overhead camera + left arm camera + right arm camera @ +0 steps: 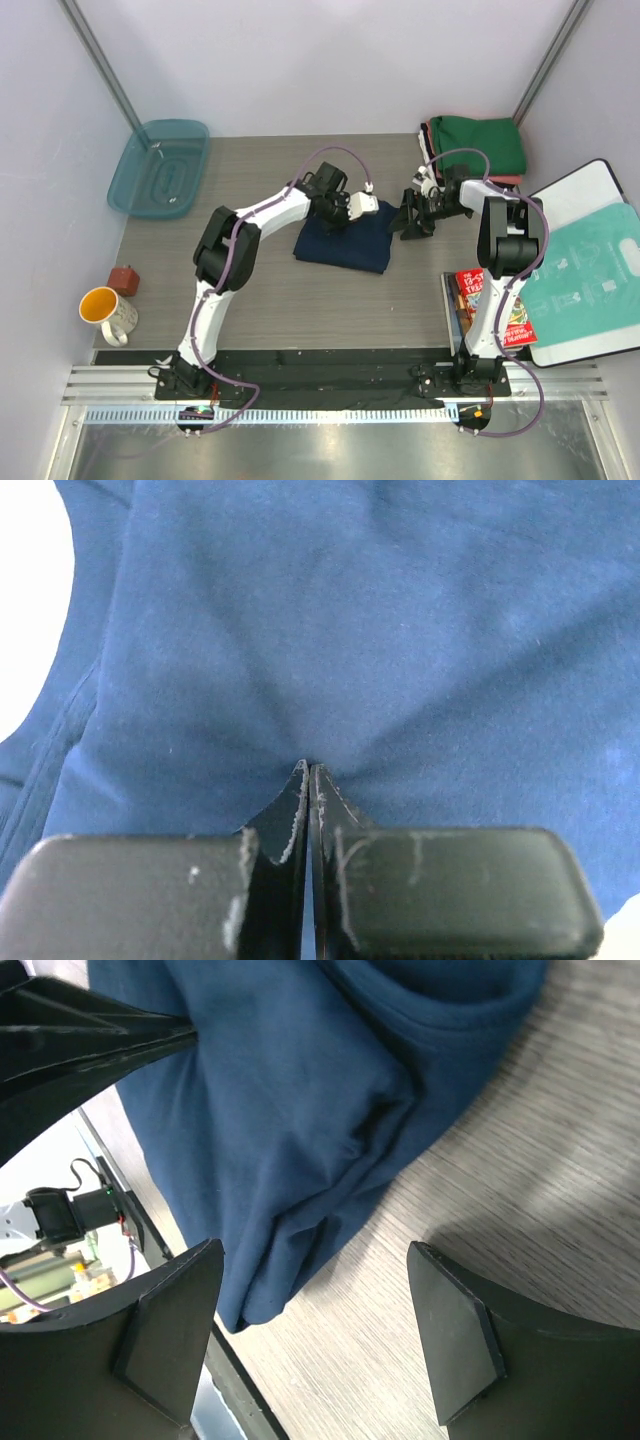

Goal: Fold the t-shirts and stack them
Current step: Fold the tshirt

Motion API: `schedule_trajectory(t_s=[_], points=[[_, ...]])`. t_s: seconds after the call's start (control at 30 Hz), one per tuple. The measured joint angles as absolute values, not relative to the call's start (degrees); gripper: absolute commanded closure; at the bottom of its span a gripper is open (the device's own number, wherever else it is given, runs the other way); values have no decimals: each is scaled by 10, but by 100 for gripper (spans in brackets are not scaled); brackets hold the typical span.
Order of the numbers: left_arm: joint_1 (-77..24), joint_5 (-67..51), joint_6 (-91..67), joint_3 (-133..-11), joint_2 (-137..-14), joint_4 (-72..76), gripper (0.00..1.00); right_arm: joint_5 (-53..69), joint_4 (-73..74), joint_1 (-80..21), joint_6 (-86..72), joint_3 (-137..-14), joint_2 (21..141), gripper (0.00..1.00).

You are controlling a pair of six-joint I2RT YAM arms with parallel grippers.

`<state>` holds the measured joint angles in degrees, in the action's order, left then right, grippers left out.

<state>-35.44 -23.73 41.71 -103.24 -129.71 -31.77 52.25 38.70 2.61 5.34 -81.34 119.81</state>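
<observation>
**Top view.** The navy t-shirt (345, 243) lies as a rough folded rectangle in the middle of the table (270, 300), between the two arms. The left gripper (335, 218) is down on the shirt's far-left part. Its jaws cannot be made out from here. The right gripper (412, 225) sits just beside the shirt's right edge, jaws apart and holding nothing. At the far right corner is a stack of folded shirts (478, 142), green on top with salmon-red and white edges showing beneath. A teal bin (160, 170) stands at the far left. A mug (108, 312) and a small red-brown block (124, 279) sit at the near left. On the right, a teal-printed bag (590, 275) lies on a white board (590, 185), with a red book (497, 300) to its left.

**Left wrist view.** The left gripper (308, 772) has its jaws pressed together, pinching a small peak of the navy t-shirt (350, 630). Creases fan out from the pinch, and the cloth fills nearly the whole view.

**Right wrist view.** The right gripper (315, 1260) has its jaws wide, with nothing between the pads (165, 1345). The navy t-shirt (290, 1110) lies bunched on the wood-grain table (530, 1160). A folded corner of it reaches down near one finger without clearly touching it. A black machine part (80, 1040) meets the cloth at the top corner.
</observation>
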Motion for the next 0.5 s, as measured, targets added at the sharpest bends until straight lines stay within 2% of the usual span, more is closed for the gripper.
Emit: schedule_trajectory(t_s=[0.1,0.13,0.17,0.23,0.33,0.5], points=[[-362,-203,394,-959,-1254,-255,100,527,382,26,43,-807,1202,21],[-366,-191,390,-927,-1231,-240,70,528,380,26,41,-806,1202,21],[-369,-180,389,-901,-1210,-232,55,531,377,26,39,-804,1202,21],[-378,-150,391,-834,-1153,-208,38,536,373,26,39,-800,1202,21],[-398,-112,391,-738,-1062,-162,25,544,372,26,39,-796,1202,22],[-457,-56,403,-623,-951,-97,26,559,365,26,37,-785,1202,23]])
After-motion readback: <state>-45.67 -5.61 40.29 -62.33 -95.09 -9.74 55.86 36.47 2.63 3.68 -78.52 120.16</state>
